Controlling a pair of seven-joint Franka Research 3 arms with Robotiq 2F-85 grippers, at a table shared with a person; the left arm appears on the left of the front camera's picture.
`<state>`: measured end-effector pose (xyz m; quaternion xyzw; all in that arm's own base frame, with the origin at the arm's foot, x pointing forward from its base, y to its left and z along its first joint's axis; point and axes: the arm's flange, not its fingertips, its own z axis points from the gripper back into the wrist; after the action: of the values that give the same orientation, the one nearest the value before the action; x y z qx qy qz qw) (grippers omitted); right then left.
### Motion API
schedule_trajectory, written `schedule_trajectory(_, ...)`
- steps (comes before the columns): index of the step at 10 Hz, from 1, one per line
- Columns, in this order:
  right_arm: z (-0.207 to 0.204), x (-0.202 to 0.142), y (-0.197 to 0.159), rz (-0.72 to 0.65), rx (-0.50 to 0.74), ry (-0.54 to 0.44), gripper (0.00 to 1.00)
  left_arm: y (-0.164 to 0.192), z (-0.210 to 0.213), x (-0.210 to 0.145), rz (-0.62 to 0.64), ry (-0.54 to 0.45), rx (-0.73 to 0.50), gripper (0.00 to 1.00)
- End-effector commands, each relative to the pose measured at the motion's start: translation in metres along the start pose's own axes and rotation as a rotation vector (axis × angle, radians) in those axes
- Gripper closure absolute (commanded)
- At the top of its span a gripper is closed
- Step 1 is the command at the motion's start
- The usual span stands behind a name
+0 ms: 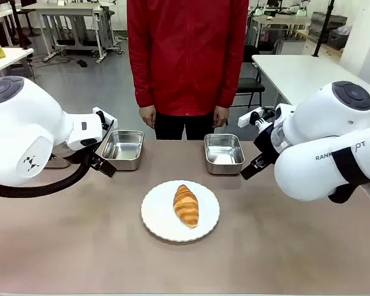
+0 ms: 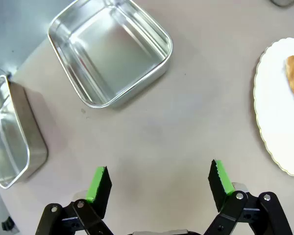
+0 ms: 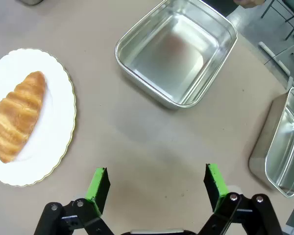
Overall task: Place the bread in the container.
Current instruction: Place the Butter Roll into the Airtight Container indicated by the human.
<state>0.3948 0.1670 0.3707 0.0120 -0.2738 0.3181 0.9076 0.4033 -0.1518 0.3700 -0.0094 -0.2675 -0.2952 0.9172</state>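
Green pads tip our left gripper [image 2: 159, 172], a black two-finger claw. Its jaws stand wide apart with nothing between them, above the bare grey-brown tabletop [image 2: 152, 127]. Just beyond its fingers we see a shallow rectangular stainless-steel pan [image 2: 110, 49] with rounded corners and a rolled rim, empty. A second pan [image 2: 12, 142] of the same kind sits off to one side near the table's edge, also empty. At the opposite side of that wrist view we see the wavy rim of a round white plate [image 2: 274, 98].

Our right gripper [image 3: 156, 171], black with the same green pads, also has its jaws spread and holds nothing. Ahead of it lies a third pan [image 3: 179, 54], empty, and a fourth pan [image 3: 284, 147] shows partly at the picture's side. Across from them the golden-brown ridged croissant [image 3: 18, 115] lies flat on the plate.

From the front we see the croissant on the plate in the middle of the table, nearer us than the pans and well apart from them, between our two arms. Beyond the pans a person in a red jacket [image 1: 186, 49] stands at the far side, arms hanging down.
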Motion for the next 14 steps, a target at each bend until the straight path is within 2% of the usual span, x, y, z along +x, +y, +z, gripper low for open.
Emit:
schedule_trajectory(1, 0.000, 0.000, 0.000, 0.000, 0.000, 0.000, 0.00, 0.000, 0.000, 0.000, 0.000, 0.000, 0.000, 0.00)
schedule_trajectory(9, 0.000, 0.000, 0.000, 0.001, 0.000, 0.000, 0.00, 0.000, 0.000, 0.000, -0.001, 0.000, 0.000, 0.00)
schedule_trajectory(10, 0.022, 0.025, -0.017, -0.007, -0.033, -0.046, 0.00, 0.015, 0.020, 0.015, -0.015, -0.011, -0.012, 0.00)
schedule_trajectory(12, 0.068, 0.066, -0.059, -0.020, -0.002, -0.069, 0.00, 0.057, 0.058, 0.044, 0.007, 0.006, -0.044, 0.00)
schedule_trajectory(14, 0.119, 0.086, -0.111, -0.036, 0.064, -0.115, 0.00, 0.111, 0.109, 0.062, -0.028, 0.022, -0.143, 0.00)
